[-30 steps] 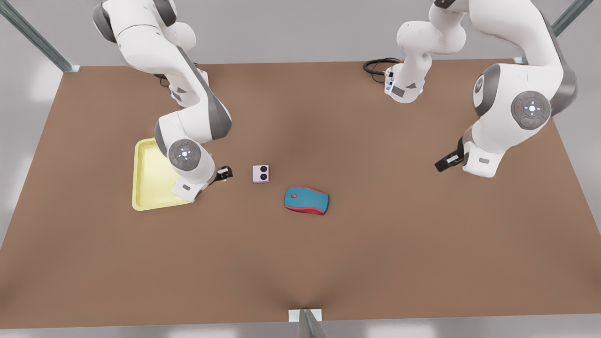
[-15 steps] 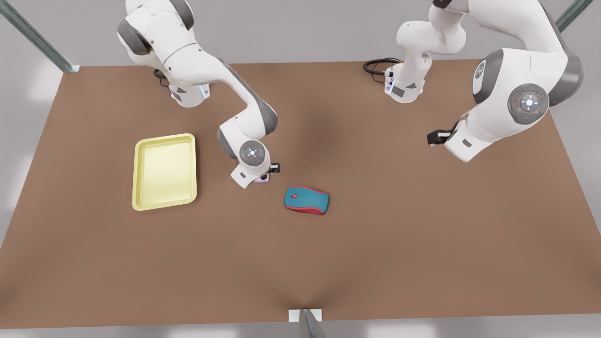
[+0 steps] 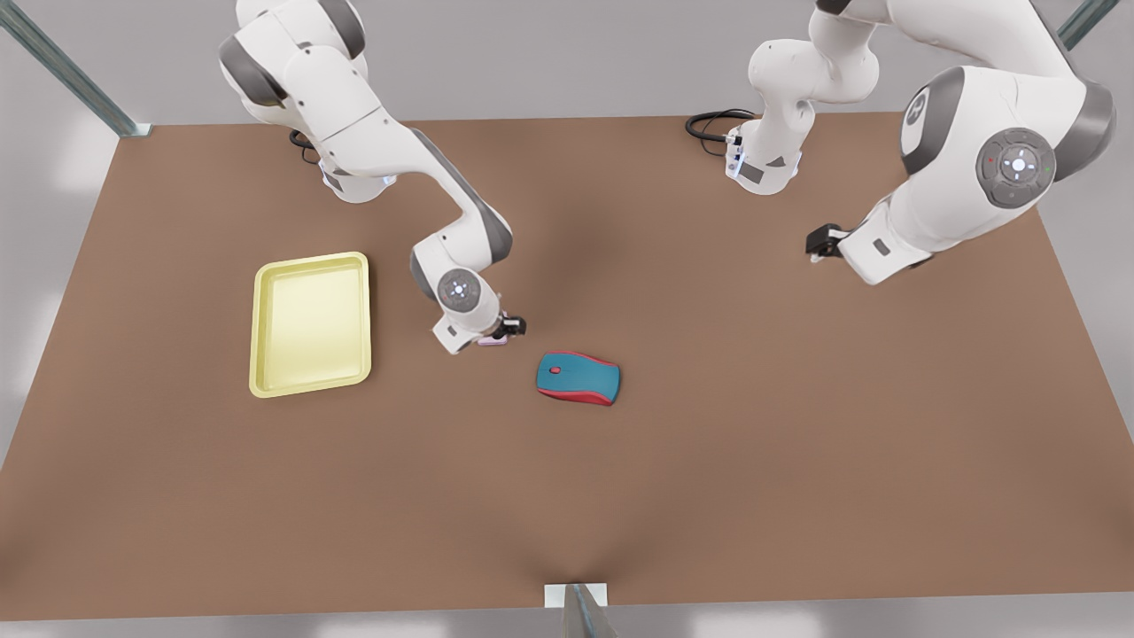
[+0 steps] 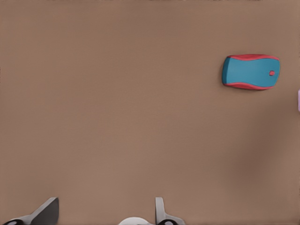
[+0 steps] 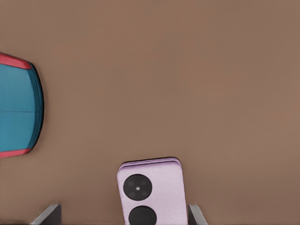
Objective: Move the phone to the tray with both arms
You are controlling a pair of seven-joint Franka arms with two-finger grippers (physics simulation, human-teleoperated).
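Note:
The pink-lilac phone [image 5: 150, 192] lies flat on the brown table, its two black circles toward the camera in the right wrist view. My right gripper [image 5: 122, 216] hangs open just over it, one finger on either side with a gap to the phone's edge on one side only. In the front view this gripper [image 3: 507, 327] covers most of the phone [image 3: 490, 340]. The pale yellow tray [image 3: 310, 323] lies to the front view's left of it with nothing inside. My left gripper [image 3: 819, 241] waits open, high at the front view's right; its fingers [image 4: 47, 212] show over bare table.
A teal-and-red mouse [image 3: 578, 378] lies close to the phone on the front view's right, seen too in the left wrist view [image 4: 251, 71] and the right wrist view [image 5: 16, 108]. Black cables [image 3: 709, 124] lie by the far arm base.
My right arm swung from above the tray to over the phone and sank lower onto it. My left arm lifted and drew back toward the front view's top.

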